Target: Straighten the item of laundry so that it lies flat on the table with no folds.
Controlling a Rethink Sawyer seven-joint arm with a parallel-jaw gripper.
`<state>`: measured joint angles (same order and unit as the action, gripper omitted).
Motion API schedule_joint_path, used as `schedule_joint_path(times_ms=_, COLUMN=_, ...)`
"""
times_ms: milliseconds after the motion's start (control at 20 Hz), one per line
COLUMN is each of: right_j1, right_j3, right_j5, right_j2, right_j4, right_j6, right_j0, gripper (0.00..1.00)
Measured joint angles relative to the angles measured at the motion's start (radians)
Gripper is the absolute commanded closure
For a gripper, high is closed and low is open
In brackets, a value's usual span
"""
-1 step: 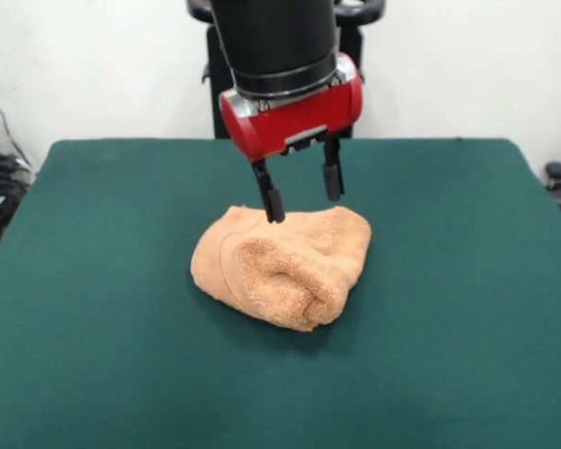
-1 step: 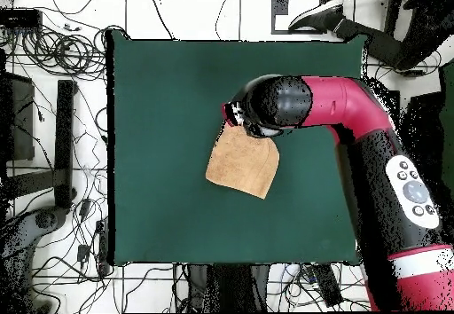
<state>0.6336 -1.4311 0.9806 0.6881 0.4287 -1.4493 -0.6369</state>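
The item of laundry [image 1: 285, 265], a peach terry towel, lies bunched and folded over itself near the middle of the green table [image 1: 93, 281]. A thick rolled fold bulges at its near side. My gripper [image 1: 304, 198] hangs open well above the towel's far edge, with one fingertip [image 1: 275, 206] clear of the cloth and the other slightly higher. Nothing sits between the fingers. In the overhead view the towel [image 2: 241, 165] shows as a rough four-sided patch, its upper edge hidden under the arm's black and red wrist [image 2: 277, 105].
Green table surface [image 2: 160, 106] surrounds the towel on all sides. Cables and stands [image 2: 53, 53] lie on the floor beyond the table's left edge in the overhead view. The arm [image 2: 390, 160] reaches in from the lower right.
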Motion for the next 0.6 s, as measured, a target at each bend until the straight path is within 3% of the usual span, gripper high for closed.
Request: schedule_joint_path(times_ms=600, right_j1=0.069, right_j3=-0.001, right_j5=0.000, right_j2=-0.004, right_j4=0.083, right_j6=0.000, right_j0=0.005, gripper=0.00)
